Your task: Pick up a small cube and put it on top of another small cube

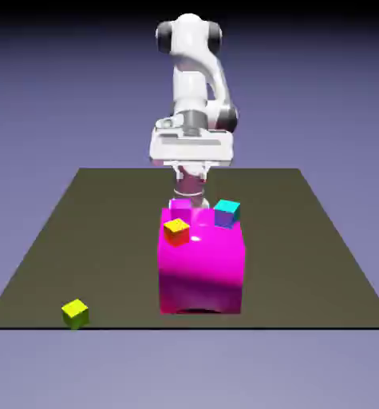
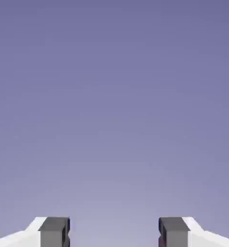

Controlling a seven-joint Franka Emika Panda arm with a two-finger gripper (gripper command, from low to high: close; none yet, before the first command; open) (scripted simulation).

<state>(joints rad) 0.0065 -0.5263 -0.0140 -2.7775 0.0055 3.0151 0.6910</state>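
A small orange-topped cube (image 1: 176,231) rests on the near left of the top of a large magenta block (image 1: 202,268). A small cyan-topped cube (image 1: 227,212) sits at the block's far right top corner. A yellow-green cube (image 1: 75,313) lies on the table near its front edge, at the exterior view's left. My gripper (image 1: 190,200) is raised well above the block, in front of the arm's base. In the hand view my gripper (image 2: 114,234) is open, its grey fingertips (image 2: 54,231) wide apart, with only backdrop between them.
The large magenta block stands mid-table, directly in front of the arm. The dark table (image 1: 104,240) stretches out to both sides of it, and its front edge runs just past the yellow-green cube.
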